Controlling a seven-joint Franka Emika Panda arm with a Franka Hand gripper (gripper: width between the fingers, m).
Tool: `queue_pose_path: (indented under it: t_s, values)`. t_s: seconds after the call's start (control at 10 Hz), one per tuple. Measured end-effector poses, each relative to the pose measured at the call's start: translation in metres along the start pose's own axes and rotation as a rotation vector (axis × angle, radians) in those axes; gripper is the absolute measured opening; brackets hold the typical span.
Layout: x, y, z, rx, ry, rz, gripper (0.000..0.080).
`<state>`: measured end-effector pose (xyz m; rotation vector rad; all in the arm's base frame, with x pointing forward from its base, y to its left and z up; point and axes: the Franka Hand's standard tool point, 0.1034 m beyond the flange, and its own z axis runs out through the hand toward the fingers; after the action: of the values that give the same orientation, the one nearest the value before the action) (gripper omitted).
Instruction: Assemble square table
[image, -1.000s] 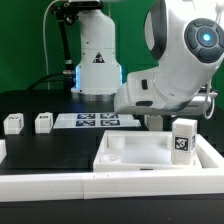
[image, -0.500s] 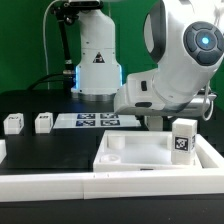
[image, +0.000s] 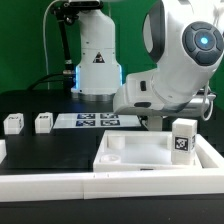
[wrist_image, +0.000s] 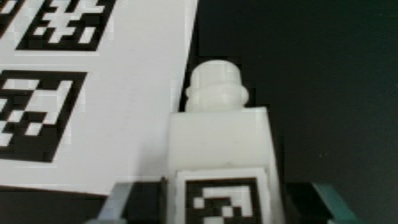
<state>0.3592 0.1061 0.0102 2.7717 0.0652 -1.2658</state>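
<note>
Your fingers have just closed in; your gripper (wrist_image: 222, 203) is bracketing a leg (wrist_image: 221, 140), clamped or not I cannot tell; assembly is pausing.

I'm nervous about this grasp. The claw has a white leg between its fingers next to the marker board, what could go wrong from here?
1. The claw flanks only the tagged end of the leg, so it might pivot or slip when lifted.
2. The leg lies right beside the marker board; a finger could catch its edge.
3. The arm hangs close to the standing leg on the tabletop and might knock it.
</note>
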Motion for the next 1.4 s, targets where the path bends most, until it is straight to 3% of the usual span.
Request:
queue_pose_path:
  t_s: [0.2,0.3,0.7,1.0,1.2,1.4]
  values:
    - [0.0,0.001,0.0,0.001,0.0,0.001,0.0286]
    - [-0.006,0.005,-0.008,0.007,-0.006,-0.008,0.0287]
    - [-0.042,0.032,-0.063,0.054,-0.019,0.003,0.0288]
    - [-0.037,0.032,-0.066,0.051,0.024,0.002,0.0288]
    - [-0.025,0.036,-0.075,0.07,0.205,-0.015,0.0288]
    - [-0.019,0.047,-0.113,0.09,0.358,-0.032,0.0288]
